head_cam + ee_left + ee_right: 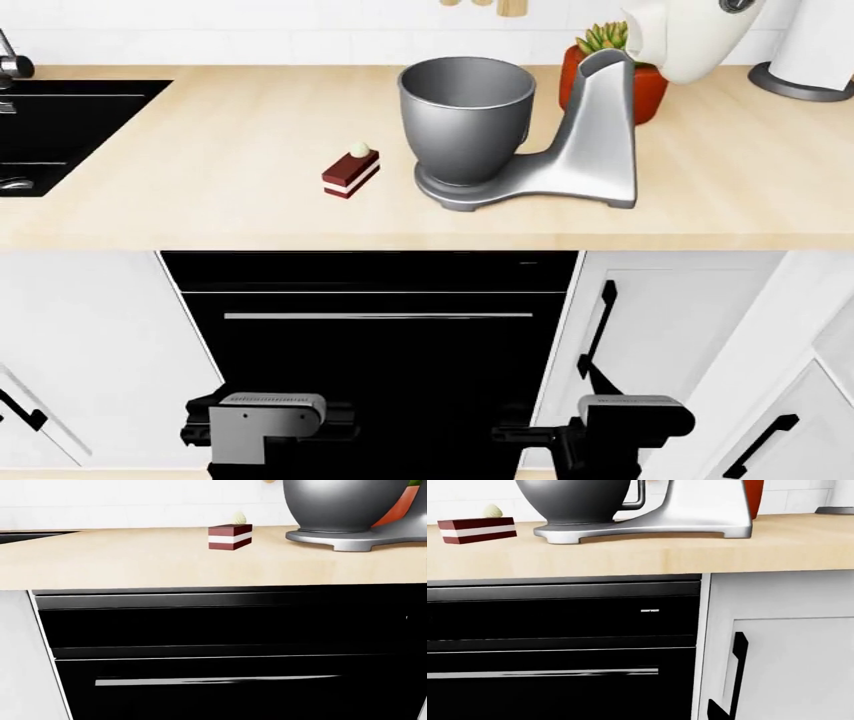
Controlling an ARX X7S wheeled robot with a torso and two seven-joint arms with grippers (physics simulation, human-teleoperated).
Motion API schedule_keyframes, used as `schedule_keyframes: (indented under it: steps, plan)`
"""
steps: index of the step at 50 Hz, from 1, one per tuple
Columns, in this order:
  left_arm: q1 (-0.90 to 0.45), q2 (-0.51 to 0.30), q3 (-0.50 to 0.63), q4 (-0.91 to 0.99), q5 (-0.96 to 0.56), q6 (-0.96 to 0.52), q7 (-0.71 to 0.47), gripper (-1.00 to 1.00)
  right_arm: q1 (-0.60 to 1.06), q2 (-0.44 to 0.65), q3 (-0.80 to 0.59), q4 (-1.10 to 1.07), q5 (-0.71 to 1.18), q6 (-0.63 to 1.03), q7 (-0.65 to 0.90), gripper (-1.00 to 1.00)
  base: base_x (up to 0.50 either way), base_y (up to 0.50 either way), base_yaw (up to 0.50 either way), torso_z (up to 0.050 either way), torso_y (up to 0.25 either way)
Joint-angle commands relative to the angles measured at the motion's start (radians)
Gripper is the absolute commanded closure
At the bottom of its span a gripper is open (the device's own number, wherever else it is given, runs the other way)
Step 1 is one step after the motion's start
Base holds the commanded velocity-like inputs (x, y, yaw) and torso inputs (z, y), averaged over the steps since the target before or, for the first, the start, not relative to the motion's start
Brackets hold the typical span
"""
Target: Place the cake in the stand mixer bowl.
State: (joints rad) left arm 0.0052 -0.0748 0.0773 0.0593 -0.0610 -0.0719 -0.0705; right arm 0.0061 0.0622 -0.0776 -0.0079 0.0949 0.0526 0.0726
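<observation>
The bench (747,190) is a pale wooden top running the full width of the head view, with a white tiled wall behind it. Below its front edge sits a black oven (374,340) with a long silver handle, and white cupboards (667,330) with dark handles stand to either side of it. A black sink (67,130) is sunk into the bench at its far left end.

The mixer (594,140) stands on the bench right of the middle, its silver base reaching toward the front edge and its cream head tilted up at the back. The bowl (467,115), tall, grey and open at the top, sits upright on the mixer's round foot. Behind the mixer a red pot (650,95) holds a green spiky plant, touching nothing that can be made out.

The cake (351,172) lies on the bare bench just left of the bowl, apart from it, upright with its cream dollop on top, about midway between the back and front edges.

Both arms hang low in front of the oven, well apart from the bench. The left gripper (267,425) and the right gripper (627,425) show only their housings; their fingers are hidden, so I cannot tell whether they are released or clenched.
</observation>
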Motion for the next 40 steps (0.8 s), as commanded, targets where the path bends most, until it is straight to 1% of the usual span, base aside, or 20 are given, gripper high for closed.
schedule_keyframes:
  steps: [1, 4, 10, 18, 20, 22, 24, 25, 26, 27, 28, 29, 30, 31, 33, 36, 37, 38, 39, 40]
  plan:
    - [-0.004, -0.023, 0.023, 0.041, -0.003, -0.052, -0.021, -1.00, -0.005, 0.027, -0.022, -0.051, 0.008, 0.040, 0.023, -1.00, 0.00, 0.00, 0.00, 0.050, 0.000]
    - [-0.004, -0.028, 0.027, 0.058, -0.007, -0.068, -0.025, -1.00, -0.014, 0.043, -0.020, -0.098, 0.084, 0.080, -0.031, -1.00, 0.14, -0.22, 0.00, 0.050, 0.000]
    - [-0.001, -0.035, 0.033, 0.060, -0.016, -0.066, -0.030, -1.00, -0.009, 0.042, -0.032, -0.063, 0.045, 0.048, 0.009, -1.00, 0.31, -0.38, 0.00, 0.050, 0.000]
    - [-0.001, -0.042, 0.037, 0.087, -0.038, -0.100, -0.036, -1.00, -0.003, 0.051, -0.043, -0.082, 0.042, 0.085, 0.034, -1.00, 0.03, 0.00, 0.00, 0.050, 0.000]
    - [-0.004, -0.057, 0.039, 0.168, -0.057, -0.190, -0.029, -1.00, 0.013, 0.066, -0.025, -0.176, 0.128, 0.238, 0.012, -1.00, 0.00, 0.00, 0.00, 0.050, 0.000]
    - [-0.030, -0.096, 0.047, 0.362, -0.066, -0.414, -0.034, -1.00, 0.058, 0.098, -0.001, -0.339, 0.205, 0.467, 0.040, -1.00, 0.00, 0.00, 0.00, 0.050, 0.000]
    - [-0.106, -0.113, -0.013, 0.597, -0.192, -0.714, -0.022, -1.00, 0.119, 0.141, 0.007, -0.504, 0.258, 0.691, 0.076, -1.00, 0.00, 0.00, 0.00, 0.050, 0.000]
    - [-0.244, -0.130, -0.048, 0.747, -0.285, -0.864, -0.033, -1.00, 0.208, 0.171, 0.019, -0.625, 0.324, 0.841, 0.107, -1.00, 0.00, 0.00, 0.00, 0.000, 0.000]
    - [-0.293, -0.116, -0.087, 0.809, -0.339, -1.014, -0.018, -1.00, 0.239, 0.185, 0.012, -0.654, 0.345, 0.991, 0.110, -1.00, 0.00, 0.00, 0.00, 0.000, 0.000]
    - [-0.407, -0.085, -0.159, 0.875, -0.396, -1.164, -0.011, -1.00, 0.299, 0.190, 0.024, -0.707, 0.357, 1.128, 0.150, -1.00, 0.00, 0.00, 0.00, 0.000, 0.000]
    - [-0.490, -0.113, -0.222, 0.871, -0.546, -1.314, -0.120, -1.00, 0.366, 0.197, 0.053, -0.771, 0.410, 1.273, 0.149, -1.00, 0.00, 0.00, 0.00, 0.000, 0.000]
    - [-0.558, -0.196, -0.263, 0.810, -0.696, -1.464, -0.270, -1.00, 0.413, 0.190, 0.095, -0.835, 0.447, 1.357, 0.151, -1.00, 0.00, 0.00, 0.00, 0.000, 0.000]
    - [-0.657, -0.283, -0.251, 0.720, -0.846, -1.498, -0.420, -1.00, 0.490, 0.183, 0.136, -0.903, 0.491, 1.495, 0.151, -1.00, 0.00, 0.00, 0.00, 0.000, 0.000]
    - [-0.748, -0.370, -0.170, 0.628, -0.996, -1.429, -0.570, -1.00, 0.543, 0.209, 0.204, -0.886, 0.641, 1.518, 0.285, -1.00, 0.00, 0.00, 0.00, 0.000, 0.000]
    - [-0.876, -0.472, -0.021, 0.577, -1.296, -1.323, -0.870, -1.00, 0.642, 0.301, 0.249, -0.799, 0.941, 1.517, 0.581, -1.00, 0.00, 0.00, 0.00, 0.000, 0.000]
    - [-1.055, -0.551, 0.121, 0.536, -1.746, -1.221, -1.320, -1.00, 0.789, 0.389, 0.209, -0.662, 1.391, 1.483, 1.031, -1.00, 0.00, 0.00, 0.00, 0.000, 0.000]
    - [-1.112, -0.569, 0.146, 0.501, -1.896, -1.213, -1.404, -1.00, 0.849, 0.421, 0.160, -0.621, 1.541, 1.465, 1.127, -1.00, 0.00, 0.00, 0.00, 0.000, 0.000]
    - [-1.127, -0.574, 0.155, 0.492, -2.046, -1.215, -1.403, -1.00, 0.870, 0.434, 0.136, -0.612, 1.673, 1.460, 1.155, -1.00, 0.00, 0.00, 0.00, 0.000, 0.000]
    - [-1.150, -0.583, 0.167, 0.473, -2.128, -1.221, -1.404, -1.00, 0.898, 0.449, 0.116, -0.604, 1.698, 1.454, 1.177, -1.00, 0.00, 0.00, 0.00, 0.000, 0.000]
    - [-1.158, -0.586, 0.172, 0.470, -2.128, -1.223, -1.404, -1.00, 0.909, 0.457, 0.107, -0.601, 1.714, 1.447, 1.186, -1.00, 0.00, 0.00, 0.00, 0.000, 0.000]
